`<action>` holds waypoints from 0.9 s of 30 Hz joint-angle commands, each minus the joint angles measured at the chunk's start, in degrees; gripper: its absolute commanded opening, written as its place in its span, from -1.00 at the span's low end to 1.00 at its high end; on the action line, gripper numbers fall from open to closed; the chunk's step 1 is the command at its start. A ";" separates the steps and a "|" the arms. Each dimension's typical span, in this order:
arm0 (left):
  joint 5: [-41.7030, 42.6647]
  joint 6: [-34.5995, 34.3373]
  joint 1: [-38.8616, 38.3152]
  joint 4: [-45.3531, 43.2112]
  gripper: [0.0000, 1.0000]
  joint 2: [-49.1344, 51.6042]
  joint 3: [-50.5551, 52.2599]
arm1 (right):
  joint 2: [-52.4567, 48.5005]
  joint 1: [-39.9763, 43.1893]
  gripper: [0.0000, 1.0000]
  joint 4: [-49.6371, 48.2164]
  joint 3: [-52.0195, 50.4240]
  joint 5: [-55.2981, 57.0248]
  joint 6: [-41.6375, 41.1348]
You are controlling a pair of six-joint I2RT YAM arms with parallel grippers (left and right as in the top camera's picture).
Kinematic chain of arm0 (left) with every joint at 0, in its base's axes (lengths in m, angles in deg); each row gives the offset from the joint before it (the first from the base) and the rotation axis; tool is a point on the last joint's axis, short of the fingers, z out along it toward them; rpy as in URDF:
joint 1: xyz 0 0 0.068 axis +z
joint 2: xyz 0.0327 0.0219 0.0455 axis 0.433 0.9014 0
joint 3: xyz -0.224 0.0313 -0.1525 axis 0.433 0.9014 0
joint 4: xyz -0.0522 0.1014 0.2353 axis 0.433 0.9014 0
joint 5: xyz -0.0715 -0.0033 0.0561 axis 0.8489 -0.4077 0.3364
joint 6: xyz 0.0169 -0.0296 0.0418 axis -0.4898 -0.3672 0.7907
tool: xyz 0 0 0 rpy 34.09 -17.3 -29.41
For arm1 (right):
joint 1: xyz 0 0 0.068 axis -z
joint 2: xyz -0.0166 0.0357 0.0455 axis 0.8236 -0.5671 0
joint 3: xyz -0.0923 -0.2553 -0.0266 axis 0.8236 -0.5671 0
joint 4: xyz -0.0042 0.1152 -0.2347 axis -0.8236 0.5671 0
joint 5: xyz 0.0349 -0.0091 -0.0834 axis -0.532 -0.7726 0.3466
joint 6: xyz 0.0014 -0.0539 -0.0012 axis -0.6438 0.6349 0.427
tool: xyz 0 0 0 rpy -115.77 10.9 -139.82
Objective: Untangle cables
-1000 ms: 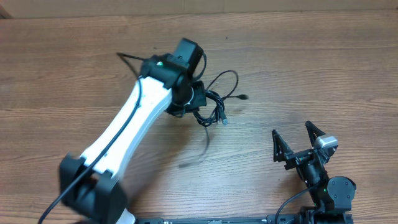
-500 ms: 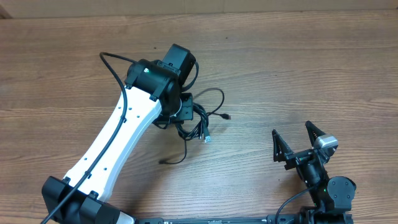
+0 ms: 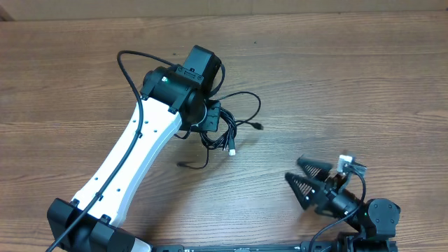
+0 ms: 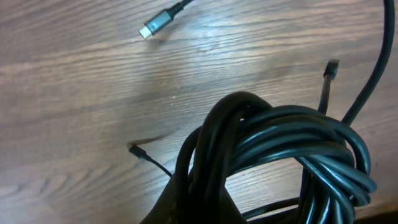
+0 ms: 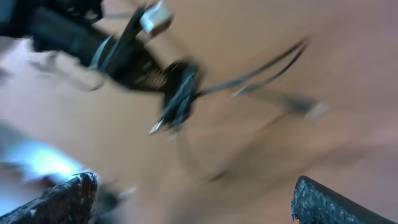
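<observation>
Cables (image 4: 280,143): thin black tangled cords with plugs, near middle of wooden tabletop (image 3: 350,70).
Left gripper (image 3: 210,117): black claw clamped on bundle, probably anchoring it.
Right gripper (image 3: 292,168): fingers apart, front-right corner, free to pull.

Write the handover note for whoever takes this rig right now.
Left tool: shut on the cables, gripping the coiled bundle near the middle of the table.
Right tool: open, holding nothing, at the near right edge with its tips turned toward the bundle.
Cables: one tangled coil, with loose ends trailing out of it, including a silver plug hanging above the wood.
Done: bundle grasped.
Left: bring the right tool to a loose end, pull the strands apart and lay each cable out separately.
</observation>
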 commanded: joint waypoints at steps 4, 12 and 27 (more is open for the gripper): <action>10.95 13.90 -0.44 -0.76 -0.92 -0.24 -0.74 | 0.44 -0.24 1.00 -0.26 -0.59 -12.44 -16.83; 23.93 19.78 -0.50 -7.52 -0.92 -0.24 3.50 | 0.46 -0.24 0.49 -0.24 -0.59 -5.44 -21.86; 40.92 7.13 -3.93 -26.45 -0.91 -0.24 15.91 | 0.46 -0.24 0.37 -0.02 -0.59 -4.57 -30.32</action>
